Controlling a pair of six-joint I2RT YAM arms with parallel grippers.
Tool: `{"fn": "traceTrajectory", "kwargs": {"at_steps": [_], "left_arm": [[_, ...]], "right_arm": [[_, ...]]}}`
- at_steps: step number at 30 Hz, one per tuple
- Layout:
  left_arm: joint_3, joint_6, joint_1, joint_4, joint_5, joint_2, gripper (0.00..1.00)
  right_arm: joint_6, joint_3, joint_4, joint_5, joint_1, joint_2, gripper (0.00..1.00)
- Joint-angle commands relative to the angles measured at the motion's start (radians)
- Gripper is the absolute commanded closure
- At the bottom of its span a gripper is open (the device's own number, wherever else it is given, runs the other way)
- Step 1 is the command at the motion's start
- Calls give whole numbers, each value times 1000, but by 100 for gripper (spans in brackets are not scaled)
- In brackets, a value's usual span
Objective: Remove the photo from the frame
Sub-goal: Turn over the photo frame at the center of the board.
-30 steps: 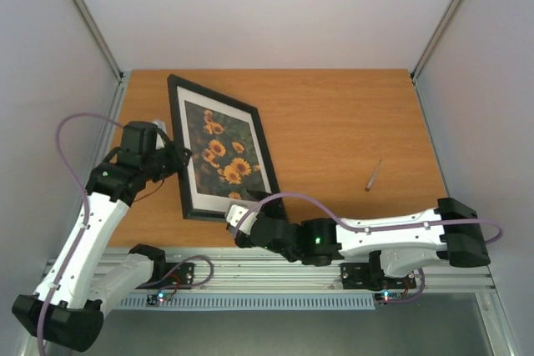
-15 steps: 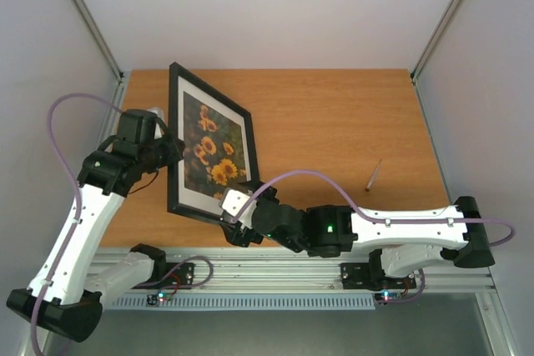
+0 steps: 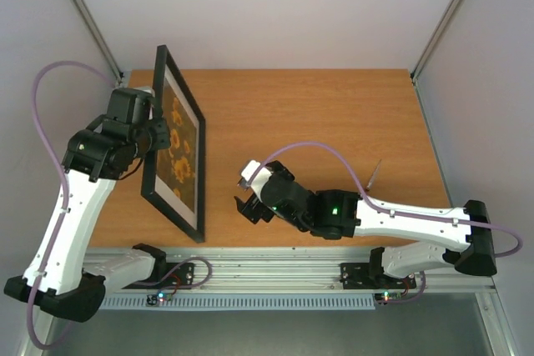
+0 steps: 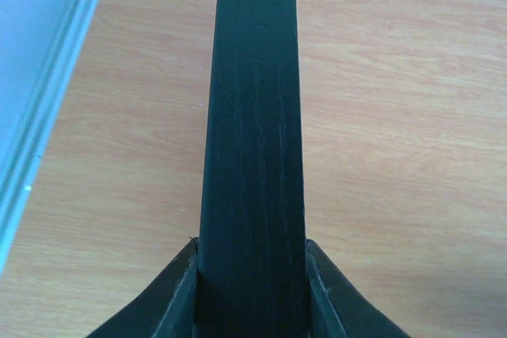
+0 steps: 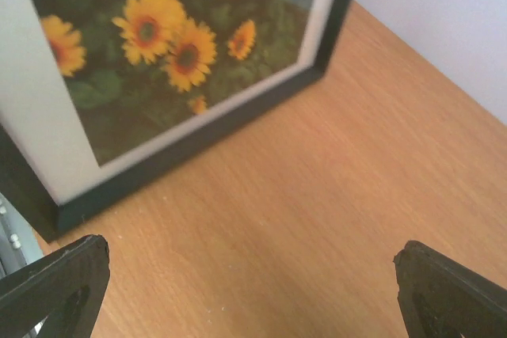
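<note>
No words, numbers or signs can be read in any view. The photo [image 5: 158,37] shows only flowers, with no writing on it. The frame [image 5: 198,142] is plain black, with no label or name on it.

The frame [image 3: 200,177], tilted before, now upright on edge; right gripper [image 3: 250,193] now apart from its corner.
</note>
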Motion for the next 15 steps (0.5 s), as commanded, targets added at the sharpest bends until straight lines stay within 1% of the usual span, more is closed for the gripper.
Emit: {"fn": "traceTrajectory", "kwargs": {"at_steps": [1,6,9,15], "left_arm": [[99,58,-6,162,-74,-3,99],[39,22,-61,216,-55,0,100],[-3,-4,-104,249,-50,8,99],[-17,-32,-186,263,-122,53,100]], "right_arm": [[80,-24,-4,-55,-34,-40,1],[68,-7,28,-106,-33,10,2],[74,-11,64,-110,-34,17,2],[104,-38,110,-105,-35,0,2]]}}
